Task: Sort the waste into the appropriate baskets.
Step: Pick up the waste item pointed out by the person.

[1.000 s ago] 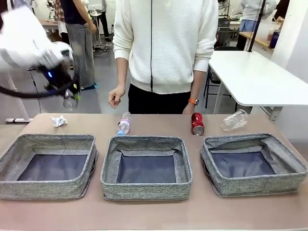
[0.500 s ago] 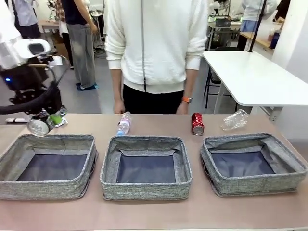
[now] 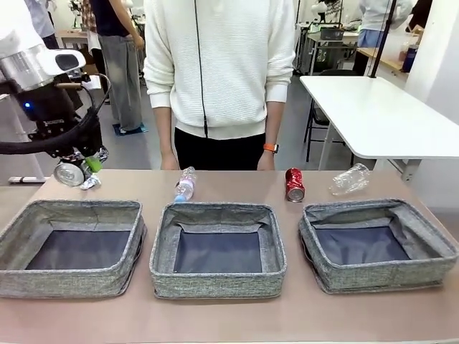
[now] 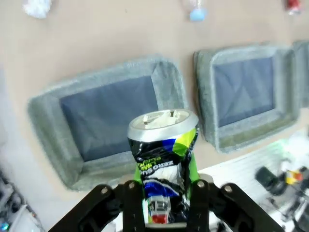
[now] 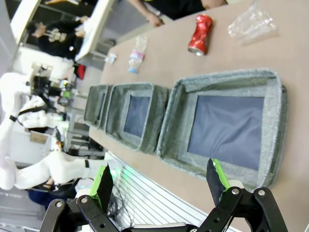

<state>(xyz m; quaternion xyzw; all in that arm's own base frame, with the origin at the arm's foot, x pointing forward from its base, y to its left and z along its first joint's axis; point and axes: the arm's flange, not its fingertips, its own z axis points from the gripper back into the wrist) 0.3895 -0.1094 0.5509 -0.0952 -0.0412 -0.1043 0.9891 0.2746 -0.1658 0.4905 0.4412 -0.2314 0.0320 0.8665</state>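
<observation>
Left gripper [image 3: 80, 166] is clamped on a crushed black-silver can [image 3: 68, 174], held high above the left basket [image 3: 64, 281], well away from the paper wad [image 3: 90, 183]. Right gripper [image 5: 159, 178] has its jaws apart.

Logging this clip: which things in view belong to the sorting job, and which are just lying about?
Job: left grey woven-fabric basket, middle basket, right basket; crushed black-and-green can held in the left pincer; crumpled white paper wad; clear plastic bottle with blue cap; red can; crushed clear bottle.
Lying about: white side table behind; orange wristband on the person's wrist.
</observation>
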